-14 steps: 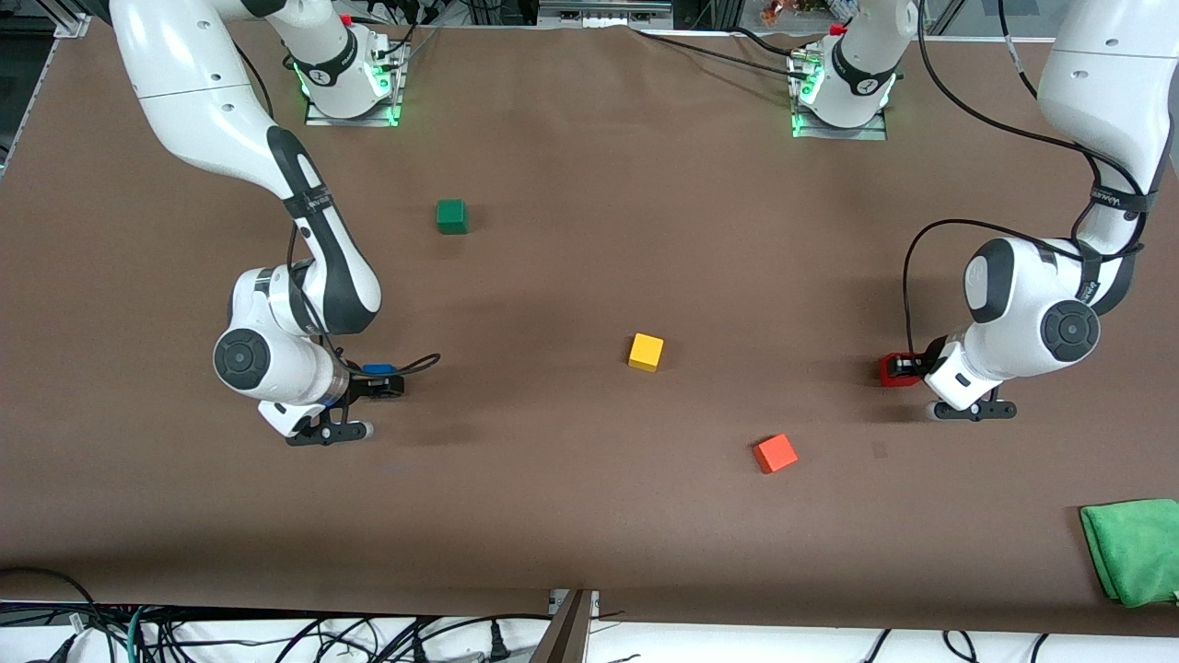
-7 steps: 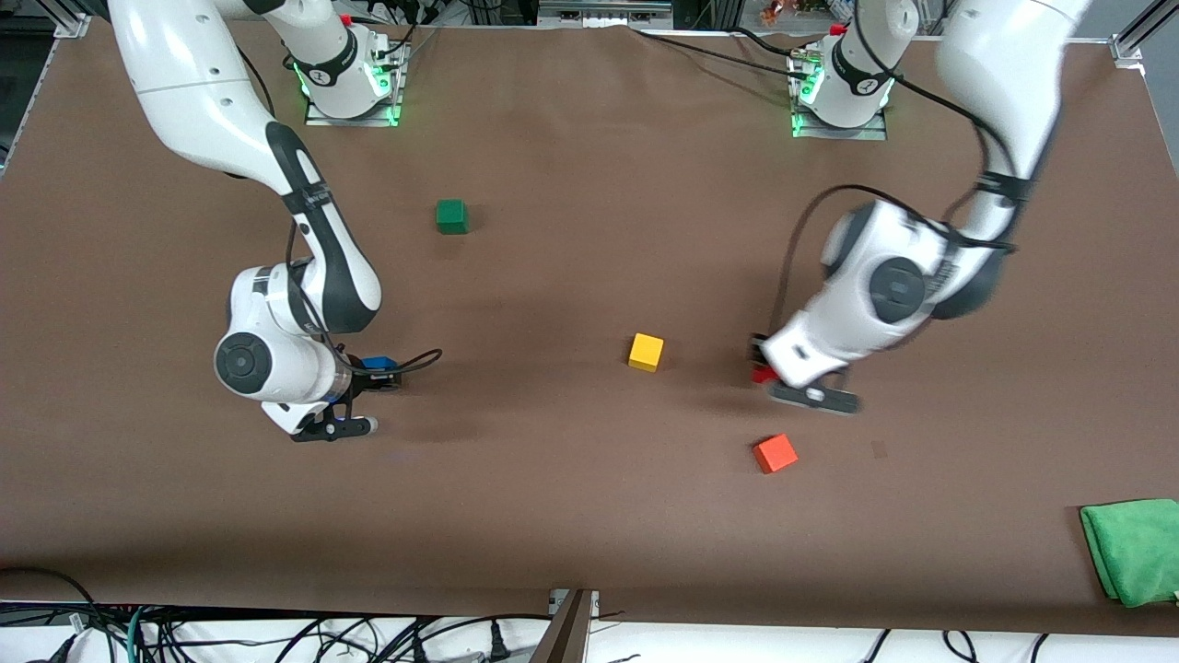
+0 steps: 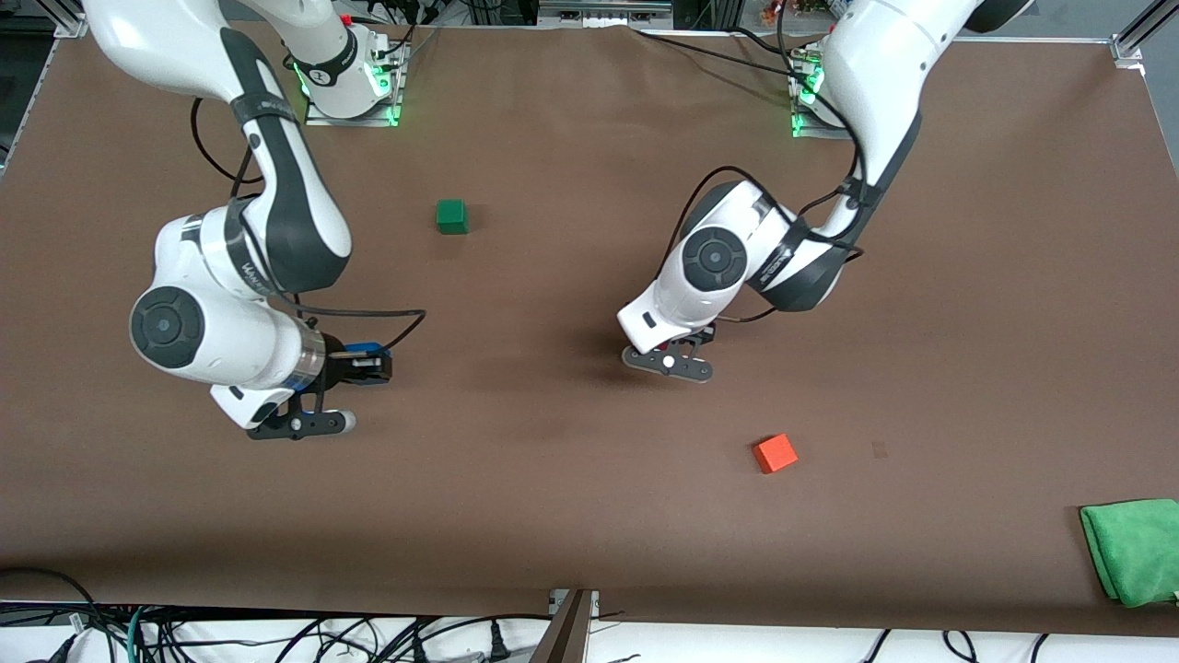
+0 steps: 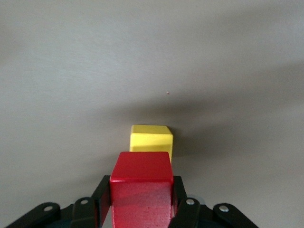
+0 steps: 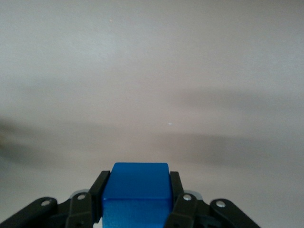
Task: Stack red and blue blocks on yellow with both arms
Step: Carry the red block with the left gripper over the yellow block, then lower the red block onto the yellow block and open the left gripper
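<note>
Left gripper (image 4: 141, 202) is clamped on the red cube (image 4: 141, 192); both fingers (image 4: 100, 199) are pressed flat against its side faces. It's airborne over the middle of the brown table (image 3: 571, 516), right above the yellow cube (image 4: 151, 140). In the left wrist view the yellow cube sits on the table just past the red one's leading edge, and the red one is held well above it, so they're not touching. In the front view the left arm's wrist covers both cubes, so neither shows there.

Right gripper (image 5: 136, 204) is clamped on the blue cube (image 5: 137, 192), fingers tight on both sides. In the front view the blue cube (image 3: 361, 351) is visible between the black fingers, held up over bare table toward the right arm's end, well apart from the yellow cube's spot. The right wrist view shows only plain table under it.

Relative to the left gripper (image 3: 677, 350): the orange cube (image 3: 775, 453) lies on the table nearer the front camera and toward the left arm's end. The green cube (image 3: 451, 215) lies farther from the camera, toward the right arm's end. A green cloth (image 3: 1133, 551) sits at the table corner at the left arm's end, well apart from everything else.
</note>
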`<state>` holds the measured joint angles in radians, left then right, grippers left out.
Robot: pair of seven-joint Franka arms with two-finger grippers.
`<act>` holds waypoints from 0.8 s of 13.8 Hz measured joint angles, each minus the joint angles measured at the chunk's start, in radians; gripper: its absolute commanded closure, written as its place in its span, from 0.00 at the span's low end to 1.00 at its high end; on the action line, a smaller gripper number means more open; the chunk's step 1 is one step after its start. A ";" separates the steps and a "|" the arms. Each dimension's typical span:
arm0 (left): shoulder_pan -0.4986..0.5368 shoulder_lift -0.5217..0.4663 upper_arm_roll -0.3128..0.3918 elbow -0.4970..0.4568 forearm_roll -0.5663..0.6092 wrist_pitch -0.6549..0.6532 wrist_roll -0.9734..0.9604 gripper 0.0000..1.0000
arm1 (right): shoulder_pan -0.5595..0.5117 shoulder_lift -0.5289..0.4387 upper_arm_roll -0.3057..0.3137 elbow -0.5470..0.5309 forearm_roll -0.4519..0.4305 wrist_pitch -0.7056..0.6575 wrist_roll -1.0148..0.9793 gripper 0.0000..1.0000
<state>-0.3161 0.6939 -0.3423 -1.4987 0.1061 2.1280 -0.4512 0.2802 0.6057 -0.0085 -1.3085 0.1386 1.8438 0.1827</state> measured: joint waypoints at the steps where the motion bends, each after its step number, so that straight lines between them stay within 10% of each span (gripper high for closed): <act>1: -0.004 0.016 0.002 0.010 0.000 0.000 0.000 0.94 | 0.014 0.007 0.002 0.010 0.000 0.001 0.032 0.72; 11: -0.022 0.042 0.006 0.038 0.020 0.000 0.000 0.92 | 0.051 0.033 0.004 0.047 0.000 0.012 0.132 0.71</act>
<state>-0.3378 0.7357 -0.3365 -1.4611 0.1265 2.1279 -0.4509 0.3314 0.6387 -0.0050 -1.2614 0.1386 1.8558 0.3150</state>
